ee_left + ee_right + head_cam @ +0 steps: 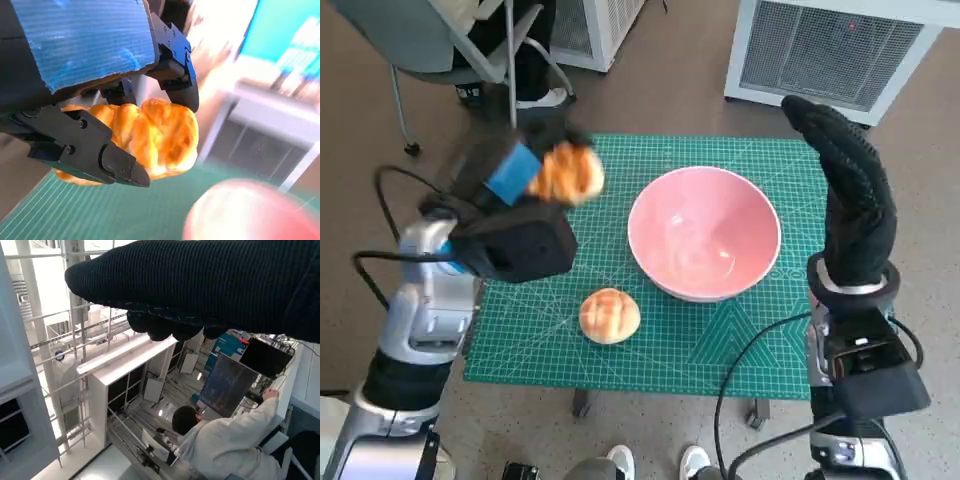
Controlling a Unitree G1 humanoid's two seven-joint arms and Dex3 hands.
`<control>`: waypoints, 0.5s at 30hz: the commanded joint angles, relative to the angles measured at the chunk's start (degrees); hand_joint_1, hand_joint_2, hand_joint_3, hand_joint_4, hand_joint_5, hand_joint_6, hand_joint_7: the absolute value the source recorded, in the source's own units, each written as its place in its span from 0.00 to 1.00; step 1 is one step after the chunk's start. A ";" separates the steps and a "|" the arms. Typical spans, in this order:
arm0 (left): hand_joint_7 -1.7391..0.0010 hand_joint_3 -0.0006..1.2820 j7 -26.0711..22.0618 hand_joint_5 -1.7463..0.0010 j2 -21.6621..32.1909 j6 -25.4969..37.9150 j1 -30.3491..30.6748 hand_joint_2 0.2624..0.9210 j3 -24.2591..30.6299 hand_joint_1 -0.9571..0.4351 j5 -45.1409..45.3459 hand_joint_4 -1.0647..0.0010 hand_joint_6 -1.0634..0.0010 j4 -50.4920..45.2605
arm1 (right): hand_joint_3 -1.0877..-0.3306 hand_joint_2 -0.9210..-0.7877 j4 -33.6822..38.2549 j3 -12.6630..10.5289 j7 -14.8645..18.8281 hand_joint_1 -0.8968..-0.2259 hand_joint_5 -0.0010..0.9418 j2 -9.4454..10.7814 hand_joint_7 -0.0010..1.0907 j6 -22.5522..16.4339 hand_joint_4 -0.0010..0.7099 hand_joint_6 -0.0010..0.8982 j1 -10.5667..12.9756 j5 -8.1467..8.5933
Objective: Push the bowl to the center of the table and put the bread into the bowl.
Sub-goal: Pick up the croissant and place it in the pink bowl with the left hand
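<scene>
The pink bowl (704,232) stands upright on the green mat (740,340), a little right of its middle. My left hand (520,170) grips a golden bread piece (566,174) raised above the mat's left part, left of the bowl. In the left wrist view the black fingers (95,150) clamp that bread (160,135), and the bowl's pink rim (250,210) is blurred below it. A second round bun (609,315) lies on the mat near the front edge. My gloved right hand (848,190) is lifted beside the bowl's right side, fingers straight, holding nothing.
A chair (440,45) stands beyond the table's left corner, white units (840,50) behind the table. Feet (655,462) show at the front edge. The right wrist view points away from the table at a room with a seated person (225,440).
</scene>
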 commanded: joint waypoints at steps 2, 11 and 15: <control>0.46 0.02 3.74 0.33 -2.30 -4.60 -2.48 0.96 -0.53 0.69 0.42 0.26 0.29 -2.62 | 0.64 0.00 0.55 0.20 0.84 0.62 0.01 0.36 0.69 0.58 0.60 0.03 1.17 0.90; 0.36 0.02 4.27 0.41 -7.05 -13.78 -5.63 0.97 -4.97 0.69 -1.67 0.23 0.36 3.88 | 0.64 0.00 -0.03 -0.07 1.48 0.62 0.01 0.29 0.69 0.90 0.60 0.03 1.51 1.92; 0.34 0.01 3.13 0.41 -8.46 -16.08 -7.16 0.99 -7.45 0.69 -1.34 0.24 0.39 7.74 | 0.64 0.00 -0.49 -0.15 1.48 0.62 0.01 0.16 0.69 1.26 0.60 0.03 1.75 1.83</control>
